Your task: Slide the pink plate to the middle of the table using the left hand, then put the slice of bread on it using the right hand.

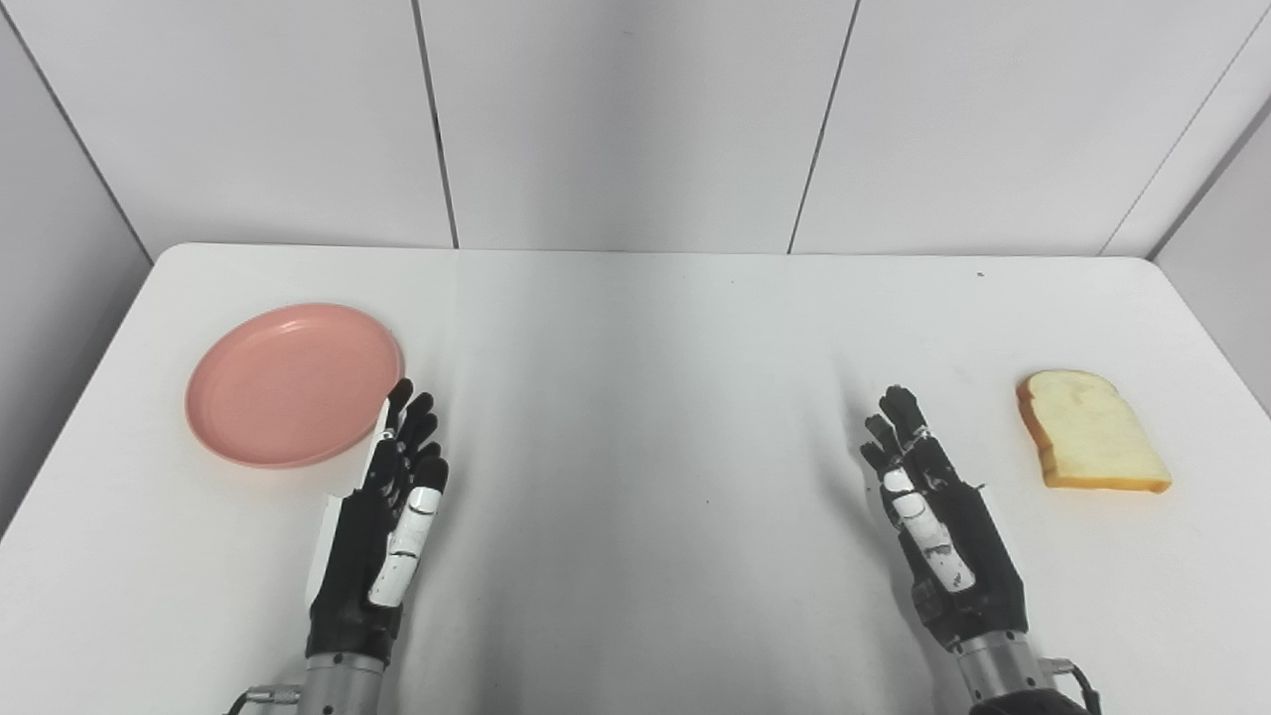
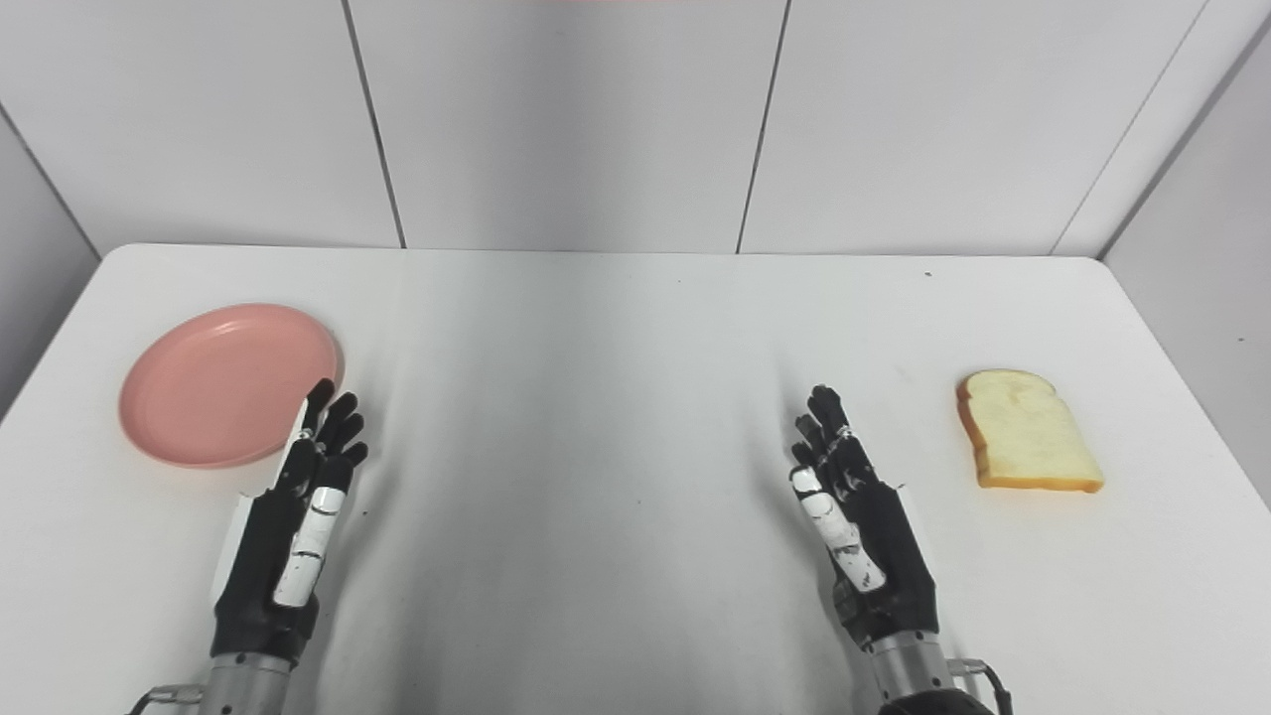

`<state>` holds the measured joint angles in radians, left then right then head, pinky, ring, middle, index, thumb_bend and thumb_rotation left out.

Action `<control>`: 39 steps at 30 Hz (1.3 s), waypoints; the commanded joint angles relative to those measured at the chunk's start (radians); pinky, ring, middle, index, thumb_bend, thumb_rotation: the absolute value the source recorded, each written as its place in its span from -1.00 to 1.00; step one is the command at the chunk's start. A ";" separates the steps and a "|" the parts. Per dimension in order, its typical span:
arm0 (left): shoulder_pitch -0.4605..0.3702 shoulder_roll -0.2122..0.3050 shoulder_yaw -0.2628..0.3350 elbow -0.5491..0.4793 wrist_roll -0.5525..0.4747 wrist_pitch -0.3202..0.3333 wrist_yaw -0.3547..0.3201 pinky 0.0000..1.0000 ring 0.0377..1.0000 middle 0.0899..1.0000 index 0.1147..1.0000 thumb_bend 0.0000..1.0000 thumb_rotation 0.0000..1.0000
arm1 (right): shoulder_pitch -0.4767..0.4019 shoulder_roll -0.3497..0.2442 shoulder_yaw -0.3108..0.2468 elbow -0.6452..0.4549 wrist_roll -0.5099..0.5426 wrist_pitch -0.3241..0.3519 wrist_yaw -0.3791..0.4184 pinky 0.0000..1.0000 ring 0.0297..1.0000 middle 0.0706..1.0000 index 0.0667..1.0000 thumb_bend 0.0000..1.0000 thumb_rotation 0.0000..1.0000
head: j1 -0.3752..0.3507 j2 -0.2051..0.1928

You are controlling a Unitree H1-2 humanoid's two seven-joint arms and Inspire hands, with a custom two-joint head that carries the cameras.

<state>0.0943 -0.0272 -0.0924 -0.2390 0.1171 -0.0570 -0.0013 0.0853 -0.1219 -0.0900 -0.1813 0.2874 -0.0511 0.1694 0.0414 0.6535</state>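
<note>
- left hand (image 1: 382,516) stands edge-on over the table, fingers straight and spread a little, holding nothing — its fingertips (image 1: 409,402) reach just beside the near right rim of the pink plate.
- pink plate (image 1: 294,383) lies flat on the left side of the white table (image 1: 635,397), well apart from the middle.
- right hand (image 1: 938,521) is likewise open with fingers extended and empty, near the table's front right.
- slice of bread (image 1: 1090,430) lies flat to the right of that hand — apart from it, near the table's right edge.
</note>
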 commanded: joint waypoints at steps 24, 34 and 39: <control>0.002 -0.008 -0.004 -0.019 -0.009 -0.010 0.000 1.00 1.00 1.00 1.00 0.58 0.86 | -0.005 0.002 0.003 0.006 -0.051 -0.099 0.006 1.00 1.00 1.00 1.00 0.68 0.47 | -0.004 -0.023; 0.008 -0.022 -0.018 0.004 -0.021 -0.023 -0.004 1.00 1.00 1.00 1.00 0.60 0.86 | -0.004 -0.018 0.003 0.042 -0.045 -0.135 0.033 1.00 1.00 1.00 0.97 0.68 0.46 | 0.052 -0.072; 0.007 -0.053 -0.049 0.070 0.046 -0.084 0.032 1.00 1.00 1.00 1.00 0.55 0.89 | -0.007 -0.051 -0.015 0.111 -0.001 -0.181 0.070 1.00 1.00 1.00 1.00 0.68 0.41 | 0.160 -0.142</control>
<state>0.1090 -0.0574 -0.1298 -0.1559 0.1375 -0.0875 0.0081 0.0890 -0.1522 -0.0896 -0.0629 0.2633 -0.1671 0.2184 0.2022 0.5110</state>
